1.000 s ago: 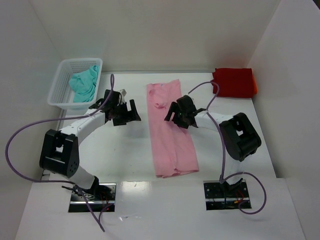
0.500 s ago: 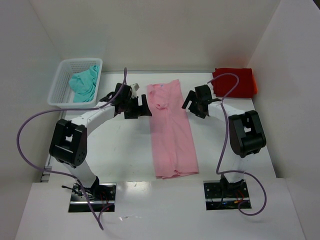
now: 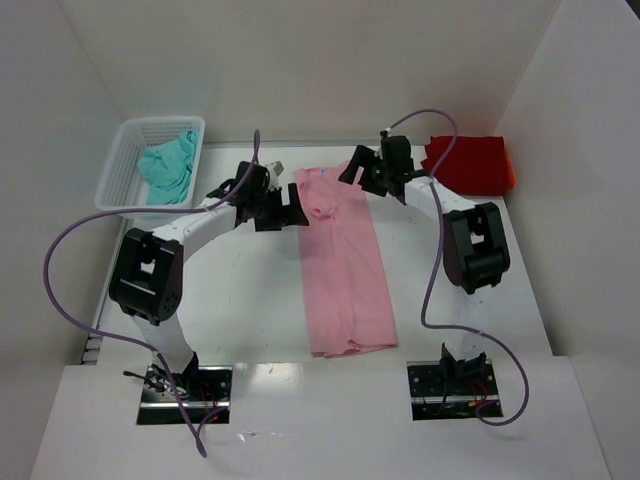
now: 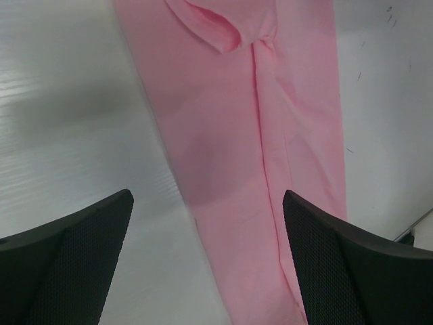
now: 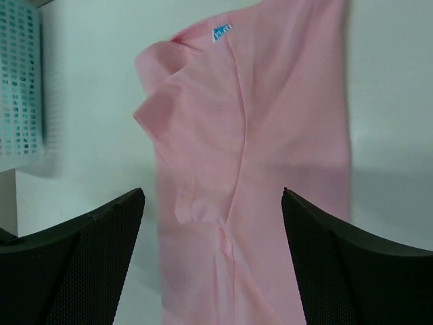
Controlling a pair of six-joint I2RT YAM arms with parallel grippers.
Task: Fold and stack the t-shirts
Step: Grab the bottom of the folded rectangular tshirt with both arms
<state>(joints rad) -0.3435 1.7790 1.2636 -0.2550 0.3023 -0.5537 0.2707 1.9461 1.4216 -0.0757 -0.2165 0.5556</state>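
The pink t-shirt (image 3: 345, 270) lies flat in the middle of the table, folded lengthwise into a long strip with its collar end at the back. My left gripper (image 3: 281, 213) hovers open at the strip's left edge near the collar; in the left wrist view the pink t-shirt (image 4: 237, 122) runs between the fingers of the left gripper (image 4: 208, 203). My right gripper (image 3: 366, 176) is open above the strip's far right corner. In the right wrist view the pink t-shirt (image 5: 270, 101) lies below the right gripper (image 5: 212, 196). A red t-shirt (image 3: 470, 165) lies folded at the back right. A teal t-shirt (image 3: 168, 165) sits crumpled in the basket.
A white mesh basket (image 3: 125, 140) stands at the back left, its wall also showing in the right wrist view as the basket (image 5: 20, 81). White walls close in the table on the left, back and right. Purple cables loop off both arms.
Both arms moved toward the back of the table. The right gripper went from over the shirt's middle to its far right corner. The left gripper moved right to the shirt's left edge.
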